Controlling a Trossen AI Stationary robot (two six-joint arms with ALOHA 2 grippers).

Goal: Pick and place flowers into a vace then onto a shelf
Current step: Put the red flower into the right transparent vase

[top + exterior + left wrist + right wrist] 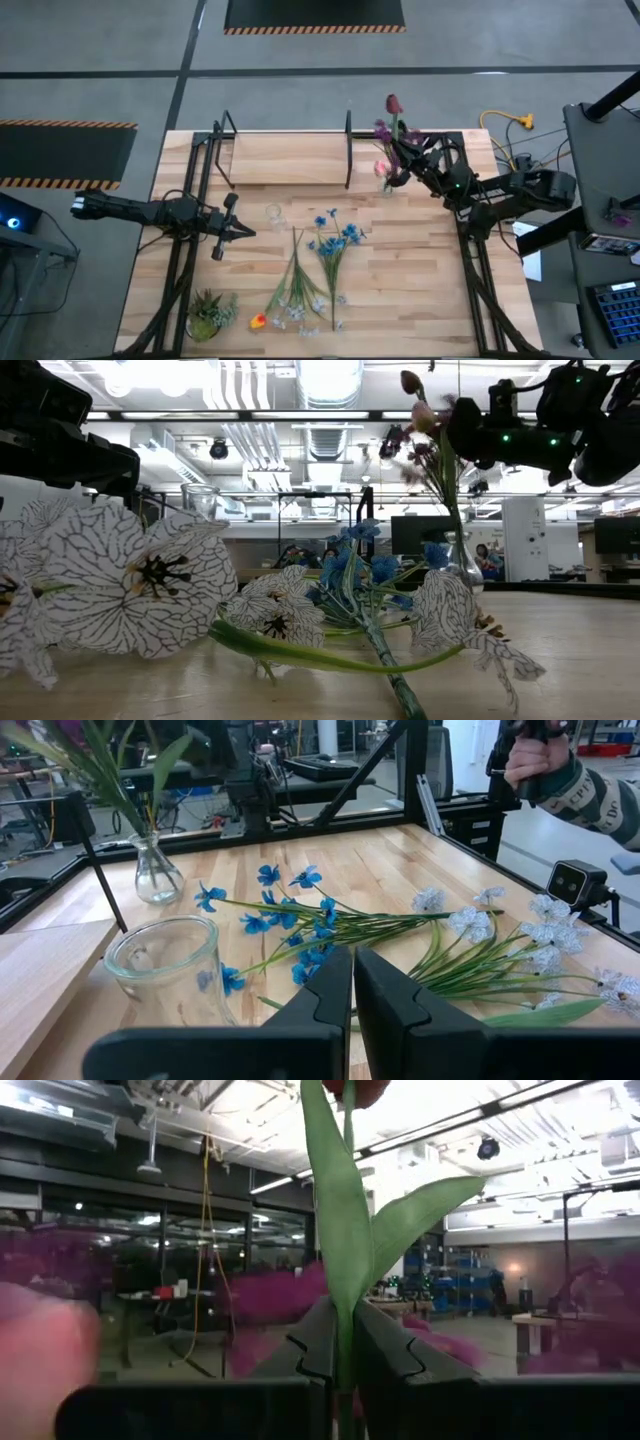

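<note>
With your right end effector (340,1365) clamped shut on the tulip stem (335,1230), lower it straight into the vase (387,185), avoiding the blooms already inside.

left arm: stretched in from the table's left side, low
left gripper (243,231): fingers closed, empty
right arm: reaching in from the right, raised
right gripper (397,158): fingers clamped on a stem (345,1295)

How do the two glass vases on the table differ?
The narrow-necked vase near the right hand already holds pink and purple flowers; the wide glass jar near the left hand holds none. The vase tapers to a slim neck, while the jar is straight and wide-mouthed. Both are clear glass, standing upright.
</note>
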